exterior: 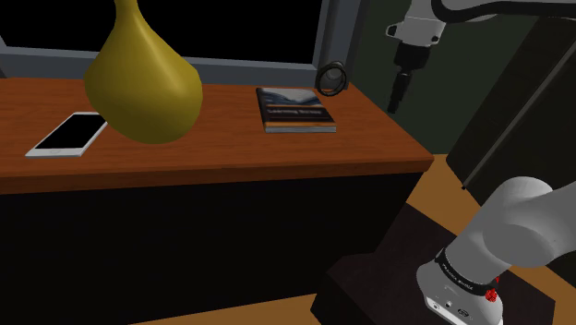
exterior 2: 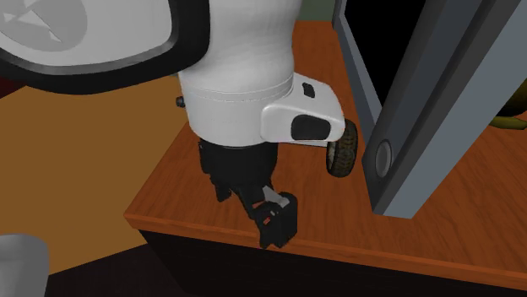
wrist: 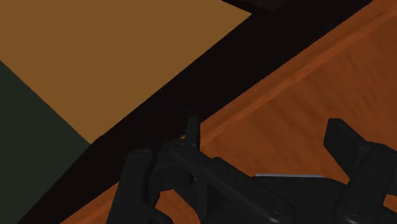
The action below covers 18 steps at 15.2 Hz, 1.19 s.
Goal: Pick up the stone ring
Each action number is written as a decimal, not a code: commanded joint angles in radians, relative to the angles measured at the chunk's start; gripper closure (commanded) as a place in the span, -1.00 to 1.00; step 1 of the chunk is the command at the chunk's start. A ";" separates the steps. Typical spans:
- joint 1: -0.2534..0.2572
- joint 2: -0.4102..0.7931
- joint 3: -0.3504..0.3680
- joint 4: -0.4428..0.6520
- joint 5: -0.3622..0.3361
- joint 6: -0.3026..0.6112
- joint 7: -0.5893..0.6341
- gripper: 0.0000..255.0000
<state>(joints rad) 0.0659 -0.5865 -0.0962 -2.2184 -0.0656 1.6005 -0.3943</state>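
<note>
Near the pincer (exterior: 396,100), not between its spread fingers (wrist: 343,137), the ring (exterior: 331,78) stands on edge on the table (exterior: 231,138); likely hard, light, apt to roll; pinch across its rim.

Light is dim and soft. The counter (exterior: 222,129) top reads warm brown, its front face nearly black. The phone (exterior: 69,134) frame, at 9 o'clock in the shoulder view, is brightest. In the wrist view the black gripper (wrist: 266,130) shows almost as a silhouette.
</note>
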 commanded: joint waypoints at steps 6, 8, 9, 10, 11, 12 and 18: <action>0.073 0.202 -0.074 0.215 0.030 0.074 -0.280 -1.00; 0.092 0.262 -0.091 0.289 0.051 0.081 -0.360 -1.00; 0.101 0.292 -0.099 0.328 0.063 0.083 -0.399 -1.00; 0.108 0.322 -0.105 0.368 0.076 0.083 -0.439 -1.00; 0.116 0.353 -0.112 0.409 0.090 0.081 -0.478 -1.00; 0.123 0.383 -0.118 0.452 0.104 0.078 -0.517 -1.00; 0.131 0.415 -0.123 0.448 0.125 0.126 -0.576 -1.00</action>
<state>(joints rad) 0.1938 -0.1941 -0.2254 -1.7369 0.0620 1.5373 -0.9709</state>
